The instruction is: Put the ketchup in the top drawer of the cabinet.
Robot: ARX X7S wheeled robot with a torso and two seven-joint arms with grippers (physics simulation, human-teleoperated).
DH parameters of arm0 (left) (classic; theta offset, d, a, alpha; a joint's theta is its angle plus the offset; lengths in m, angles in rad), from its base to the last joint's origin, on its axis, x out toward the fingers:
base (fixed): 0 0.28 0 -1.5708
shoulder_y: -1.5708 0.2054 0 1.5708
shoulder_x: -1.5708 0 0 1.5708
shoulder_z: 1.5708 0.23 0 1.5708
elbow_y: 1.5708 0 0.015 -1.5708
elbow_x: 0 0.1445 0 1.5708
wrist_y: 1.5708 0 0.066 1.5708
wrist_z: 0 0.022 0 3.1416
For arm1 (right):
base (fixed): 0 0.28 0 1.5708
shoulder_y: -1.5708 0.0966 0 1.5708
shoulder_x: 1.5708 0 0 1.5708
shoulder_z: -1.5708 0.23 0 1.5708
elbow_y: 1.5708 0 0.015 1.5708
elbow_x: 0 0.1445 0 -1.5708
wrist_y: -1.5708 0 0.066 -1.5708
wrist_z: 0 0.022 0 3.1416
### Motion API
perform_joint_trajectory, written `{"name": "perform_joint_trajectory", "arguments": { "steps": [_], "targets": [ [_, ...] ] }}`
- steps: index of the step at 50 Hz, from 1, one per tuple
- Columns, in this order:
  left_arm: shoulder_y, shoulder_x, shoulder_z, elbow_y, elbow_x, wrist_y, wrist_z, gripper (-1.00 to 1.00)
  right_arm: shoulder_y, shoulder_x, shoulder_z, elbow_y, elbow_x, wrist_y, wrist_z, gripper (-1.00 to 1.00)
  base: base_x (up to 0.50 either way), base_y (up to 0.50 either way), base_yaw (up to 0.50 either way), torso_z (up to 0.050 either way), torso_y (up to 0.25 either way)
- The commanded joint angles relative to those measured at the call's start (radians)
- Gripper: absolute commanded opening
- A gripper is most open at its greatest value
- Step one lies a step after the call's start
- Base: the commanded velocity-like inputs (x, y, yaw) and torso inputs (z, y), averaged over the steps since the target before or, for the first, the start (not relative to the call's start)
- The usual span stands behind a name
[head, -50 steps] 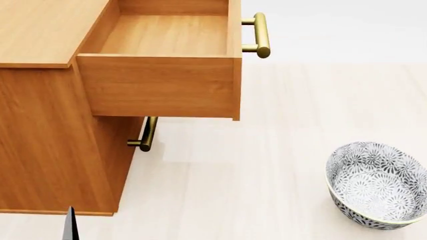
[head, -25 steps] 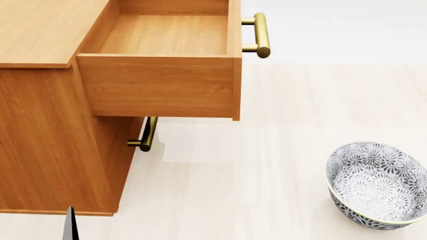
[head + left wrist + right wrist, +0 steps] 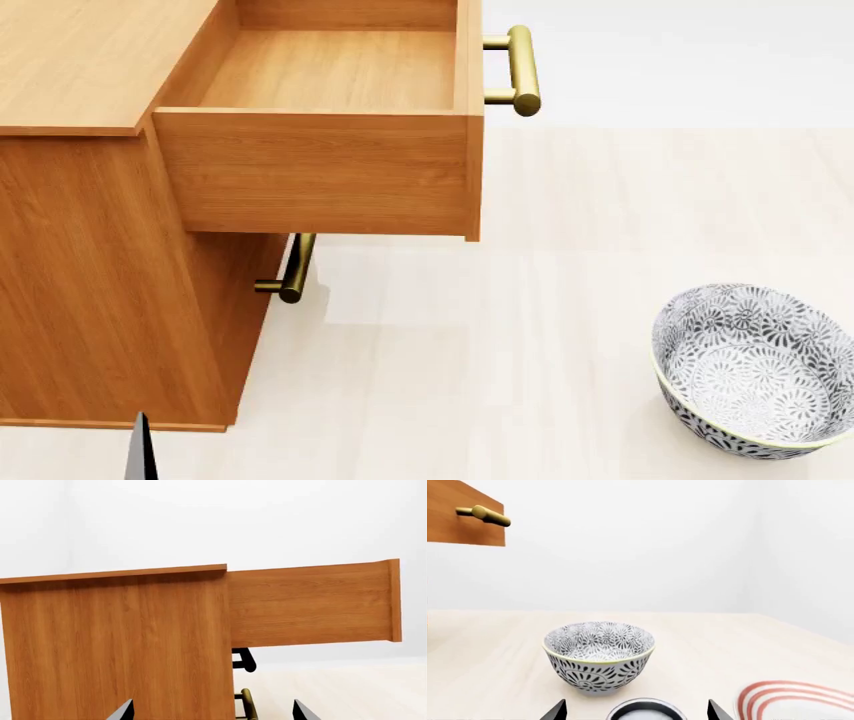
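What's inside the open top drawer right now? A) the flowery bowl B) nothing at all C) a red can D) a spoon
B: in the head view the top drawer is pulled out and shows only its bare wood bottom, while the bowl sits out on the table.

no readable text, labels or numbers anywhere, cabinet (image 3: pixel 94 260) plain wood grain, bowl (image 3: pixel 750 370) only floral pattern
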Motion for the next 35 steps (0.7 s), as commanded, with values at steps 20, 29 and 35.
{"name": "perform_joint_trajectory", "arguments": {
  "steps": [20,29,35],
  "targets": [
    [-0.006,-0.019,0.016,-0.007,-0.012,0.005,-0.022,1.0,0.081,-0.009,-0.025,0.128,-0.009,-0.028,-0.012,1.0,0.0,0.0,0.0,0.0,0.0],
    [-0.008,-0.025,0.018,-0.005,-0.016,0.003,-0.029,1.0,0.105,-0.015,-0.033,0.179,-0.016,-0.041,-0.016,1.0,0.0,0.0,0.0,0.0,0.0],
    [-0.01,-0.027,0.021,-0.007,-0.018,0.003,-0.032,1.0,0.112,-0.016,-0.033,0.203,-0.013,-0.053,-0.023,1.0,0.0,0.0,0.0,0.0,0.0]
  ]
}}
